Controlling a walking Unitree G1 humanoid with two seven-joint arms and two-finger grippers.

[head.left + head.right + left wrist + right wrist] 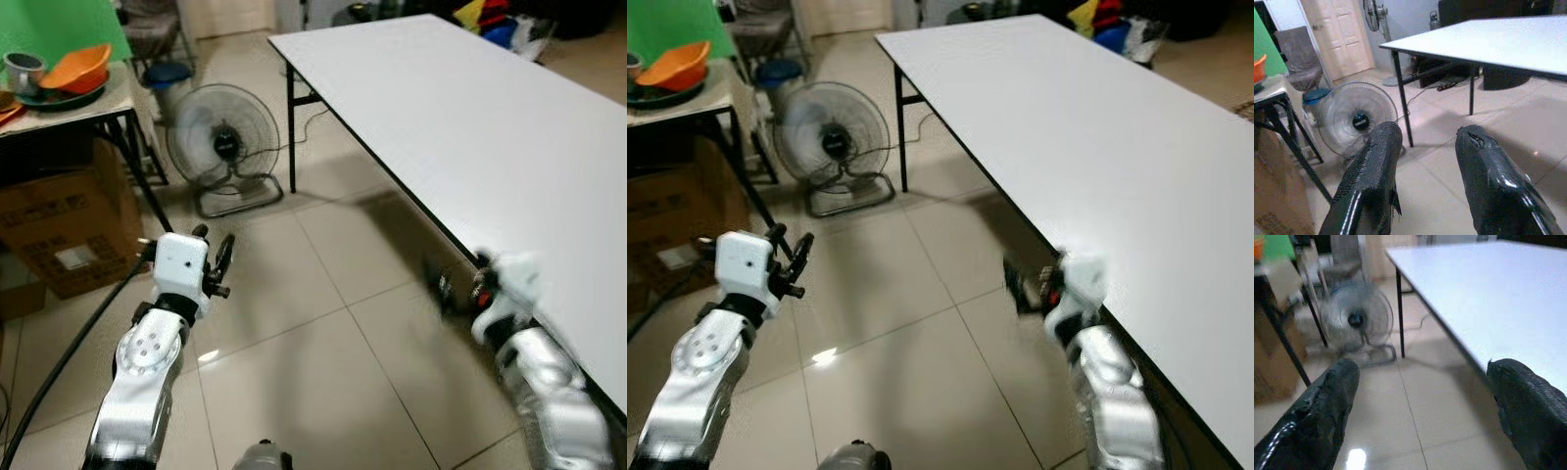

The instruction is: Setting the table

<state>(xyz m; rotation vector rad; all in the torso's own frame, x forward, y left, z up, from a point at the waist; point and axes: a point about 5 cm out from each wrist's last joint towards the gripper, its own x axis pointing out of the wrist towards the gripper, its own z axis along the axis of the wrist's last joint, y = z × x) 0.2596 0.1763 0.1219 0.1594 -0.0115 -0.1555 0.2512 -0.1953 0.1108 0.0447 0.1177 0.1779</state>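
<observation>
White and bare, the long tabletop (pixel 470 117) ran along the robot's right side on black legs, over a floor (pixel 323 323) of pale tiles. The right pincer (pixel 1420 396) hung low just beside the near edge of that tabletop, blurred in the head views; in its wrist view the two black fingers (pixel 1322 416) stood wide apart with nothing between them. The left pincer (pixel 1425 161) was held out over the tiles, well apart from the white tabletop, its fingers (pixel 1374 176) likewise parted and holding nothing.

Ahead, between the two arms, a round floor fan (pixel 223 145) stood on the tiles near the tabletop's far leg. To the robot's left was a smaller side tabletop (pixel 98 103) carrying the dishes: an orange bowl (pixel 78 67) resting on a dark plate (pixel 61 96), with a metal cup (pixel 24 70) just beside it. A cardboard box (pixel 64 220) sat under that side tabletop, and a green panel (pixel 59 24) stood behind it.
</observation>
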